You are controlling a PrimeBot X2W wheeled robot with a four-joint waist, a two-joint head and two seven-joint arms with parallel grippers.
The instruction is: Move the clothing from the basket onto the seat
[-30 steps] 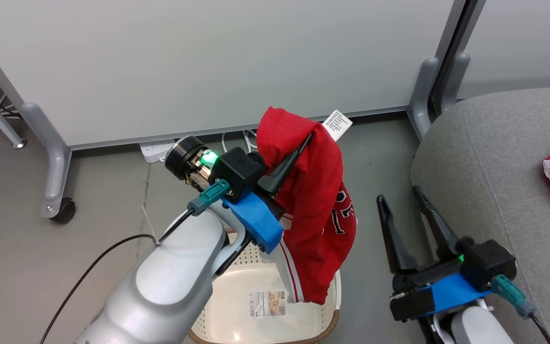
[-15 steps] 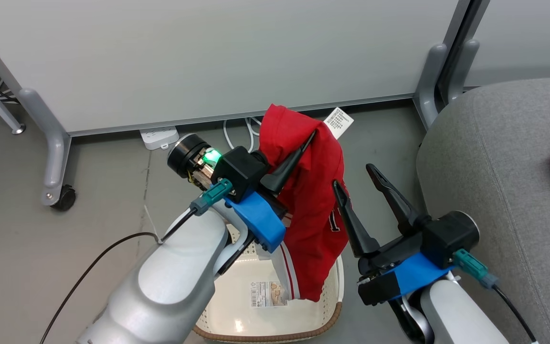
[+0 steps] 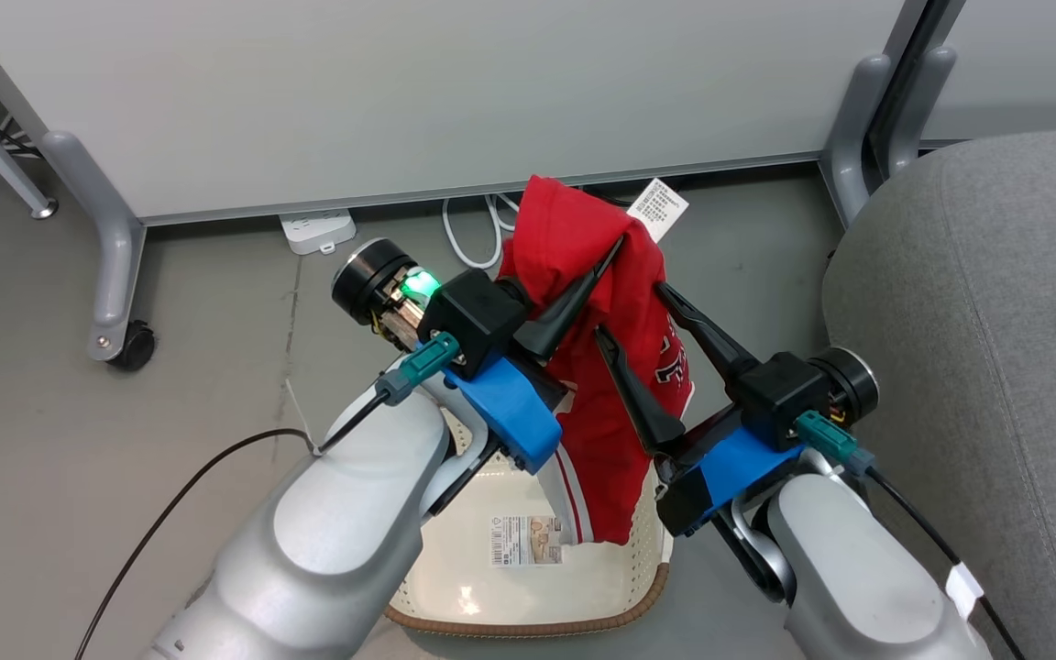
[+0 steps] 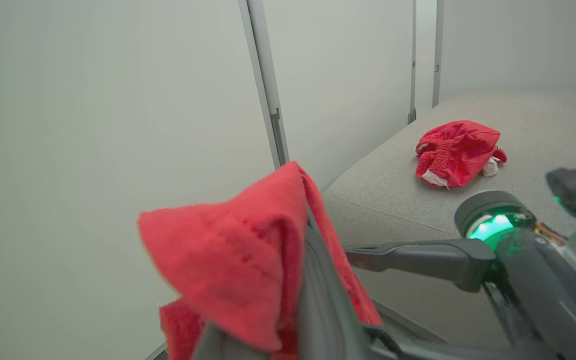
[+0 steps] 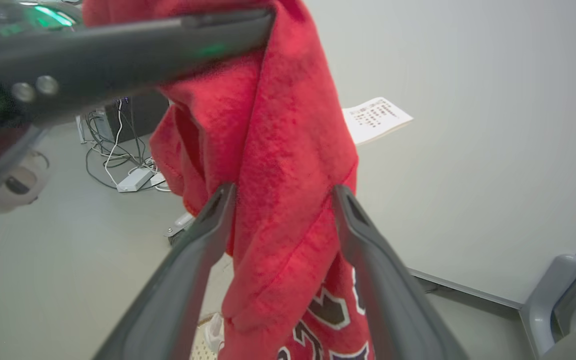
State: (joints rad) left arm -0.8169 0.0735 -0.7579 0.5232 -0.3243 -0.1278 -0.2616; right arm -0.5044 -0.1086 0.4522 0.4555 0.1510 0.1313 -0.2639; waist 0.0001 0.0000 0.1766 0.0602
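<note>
A cream perforated basket [image 3: 601,587] with a brown rim is seen nearest, standing on the grey floor [image 3: 125,440], and a sticker [image 3: 525,539] with a barcode is stuck to its inner bottom; its print cannot be read. Above the basket a red jersey [image 3: 615,431] is held up by the left gripper [image 3: 606,257], whose fingers are clamped on a bunched fold at the top, so that the fabric hangs down with its lower edge over the basket's interior. The hanging cloth is straddled by the right gripper [image 3: 629,310], its fingers spread apart on either side. White-and-black lettering [image 5: 328,310] is shown on the jersey, but it is folded and cannot be made out. A white care tag [image 3: 657,208] is carried at the top edge; its print is too small to read. Farther back, a power strip [image 3: 317,229] and white cables [image 3: 473,234] are laid along the foot of white partition panels [image 3: 400,92], which are carried on grey legs with a caster [image 3: 134,348]. To the right, red shorts [image 4: 455,152] are found lying crumpled on the grey upholstered seat [image 3: 968,321].
</note>
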